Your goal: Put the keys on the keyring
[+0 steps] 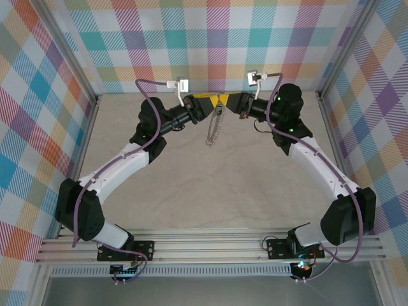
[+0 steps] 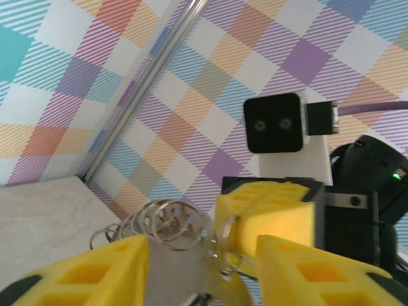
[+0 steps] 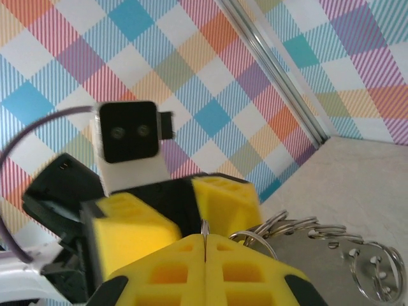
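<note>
Dangling keyring (image 1: pixel 213 131) clamped in R end effector (image 3: pixel 205 245).

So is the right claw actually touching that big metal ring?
Touching. The right wrist view shows the right gripper shut, with the keyring caught by its thin rim, which runs straight into the seam between the closed yellow jaws.

Bright, even overhead light; faint soft shadows under arms (image 1: pixel 121 166) on table (image 1: pixel 210 191). Left wrist: yellow fingers (image 2: pixel 102 274) of left hand (image 2: pixel 203 255) out of focus. Right wrist: lower-left corner smeared.
</note>
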Available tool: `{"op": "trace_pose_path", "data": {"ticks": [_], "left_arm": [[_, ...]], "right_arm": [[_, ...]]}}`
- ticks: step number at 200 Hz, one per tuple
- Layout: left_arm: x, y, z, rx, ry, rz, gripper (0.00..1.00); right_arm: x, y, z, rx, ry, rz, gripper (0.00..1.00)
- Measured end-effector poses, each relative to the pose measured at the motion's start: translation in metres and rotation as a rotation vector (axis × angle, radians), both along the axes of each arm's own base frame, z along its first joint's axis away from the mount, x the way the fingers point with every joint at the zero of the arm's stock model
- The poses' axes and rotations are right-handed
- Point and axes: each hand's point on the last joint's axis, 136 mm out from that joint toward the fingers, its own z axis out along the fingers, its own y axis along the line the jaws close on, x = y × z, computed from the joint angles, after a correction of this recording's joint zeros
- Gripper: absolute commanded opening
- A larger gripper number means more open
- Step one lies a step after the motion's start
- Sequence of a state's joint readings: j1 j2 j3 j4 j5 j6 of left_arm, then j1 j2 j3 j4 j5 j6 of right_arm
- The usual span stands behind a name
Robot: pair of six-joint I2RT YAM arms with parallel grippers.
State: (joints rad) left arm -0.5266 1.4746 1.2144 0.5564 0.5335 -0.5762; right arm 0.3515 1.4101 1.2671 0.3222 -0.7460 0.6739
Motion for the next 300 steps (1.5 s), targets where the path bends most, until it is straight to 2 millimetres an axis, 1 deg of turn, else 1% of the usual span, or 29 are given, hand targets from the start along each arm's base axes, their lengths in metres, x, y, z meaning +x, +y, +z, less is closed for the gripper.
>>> {"op": "trace_pose_path", "data": {"ticks": [10, 20, 38, 50, 71, 85, 96, 104, 138, 149, 164, 186, 227, 300], "left_arm": [[-0.004, 0.004, 0.006, 0.014, -0.014, 0.0, 0.55], [-0.008, 0.009, 0.016, 0.031, -0.046, 0.002, 0.58], [-0.01, 0.018, 0.035, 0.054, -0.1, 0.002, 0.61], [-0.012, 0.023, 0.048, 0.081, -0.138, -0.008, 0.62], [-0.018, 0.022, 0.062, 0.131, -0.184, -0.061, 0.63], [-0.022, 0.017, 0.065, 0.169, -0.205, -0.117, 0.64], [-0.022, 0.011, 0.061, 0.199, -0.207, -0.159, 0.62], [-0.021, 0.007, 0.056, 0.221, -0.2, -0.187, 0.58], [-0.015, -0.006, 0.019, 0.302, -0.127, -0.297, 0.45], [-0.014, -0.009, 0.008, 0.316, -0.096, -0.325, 0.44], [-0.015, -0.011, -0.001, 0.327, -0.071, -0.356, 0.44], [-0.016, -0.013, -0.003, 0.329, -0.058, -0.383, 0.43], [-0.022, -0.014, 0.001, 0.319, -0.071, -0.412, 0.43], [-0.022, -0.02, -0.006, 0.318, -0.053, -0.44, 0.42]], "right_arm": [[0.002, -0.006, -0.004, -0.018, 0.008, 0.002, 0.0], [0.004, -0.013, -0.007, -0.038, 0.015, 0.006, 0.0], [0.003, -0.02, -0.005, -0.072, 0.007, 0.026, 0.0], [-0.001, -0.02, -0.001, -0.099, -0.013, 0.051, 0.0], [-0.013, -0.018, 0.009, -0.137, -0.057, 0.109, 0.0], [-0.02, -0.017, 0.013, -0.155, -0.083, 0.145, 0.0], [-0.025, -0.017, 0.013, -0.162, -0.093, 0.168, 0.0], [-0.027, -0.016, 0.012, -0.166, -0.093, 0.184, 0.0], [-0.029, -0.014, 0.0, -0.176, -0.056, 0.224, 0.0], [-0.03, -0.014, -0.002, -0.175, -0.05, 0.234, 0.0], [-0.031, -0.013, -0.004, -0.174, -0.044, 0.242, 0.0], [-0.032, -0.013, -0.006, -0.172, -0.038, 0.251, 0.0], [-0.032, -0.013, -0.011, -0.172, -0.03, 0.257, 0.0], [-0.031, -0.012, -0.012, -0.17, -0.033, 0.257, 0.0]]}}
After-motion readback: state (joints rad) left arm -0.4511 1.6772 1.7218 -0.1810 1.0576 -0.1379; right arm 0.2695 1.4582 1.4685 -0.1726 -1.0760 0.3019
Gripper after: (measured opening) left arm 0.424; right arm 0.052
